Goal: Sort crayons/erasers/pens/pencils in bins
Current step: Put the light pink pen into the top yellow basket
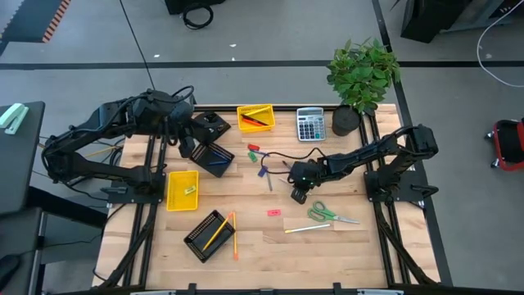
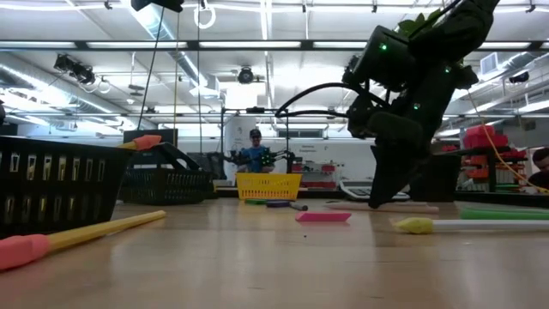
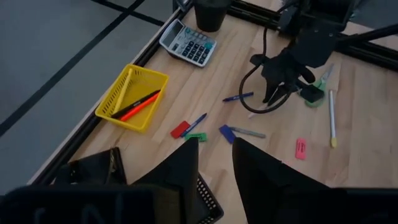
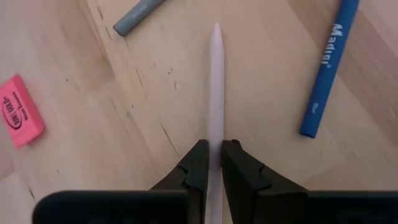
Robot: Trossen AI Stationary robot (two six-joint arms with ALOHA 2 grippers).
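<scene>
Bins first: a black mesh bin sits near on the bench, a yellow pencil poking out of it, with another pencil lying just beside it. A yellow bin at the left holds a small yellow-green eraser. A second yellow bin at the far edge carries a red pen and a black pen, and the other black mesh bin lies tilted under the left arm.

The right gripper is down at mid-bench, fingers pinching a pale, thin stick that runs straight out between them. Beside it lie a blue crayon and a grey stick, with a pink eraser a little nearer on the bench.

The left gripper hangs over the tilted mesh bin, fingers parted, nothing between them.

Right of the action: green-handled scissors, and a long pale pencil near them. A grey calculator and a potted plant stand at the far right. Red and green erasers lie mid-bench.
</scene>
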